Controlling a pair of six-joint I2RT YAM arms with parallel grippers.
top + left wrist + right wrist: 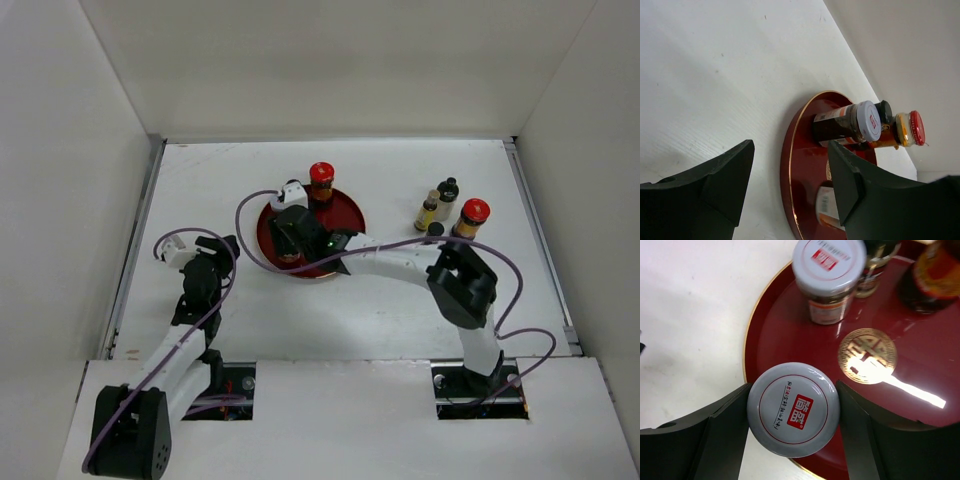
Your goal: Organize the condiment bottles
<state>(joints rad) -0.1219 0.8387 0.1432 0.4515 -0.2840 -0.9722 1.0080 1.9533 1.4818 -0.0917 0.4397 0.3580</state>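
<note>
White-lidded jar (pixel 794 410) at the seven-o'clock rim of the red tray (pixel 785 330), right wrist view, pinched snugly by the right gripper (pixel 793 407); the left gripper (pixel 790 150) gapes empty. We should seat it flat, inside the rim, before releasing.

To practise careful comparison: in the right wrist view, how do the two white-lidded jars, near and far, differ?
The near jar sits clamped between the right gripper's fingers, while the far jar stands free. The near jar is at the tray's rim, and the far jar is farther in, beside a dark bottle. Both are upright, and both have white lids bearing a red logo.
</note>
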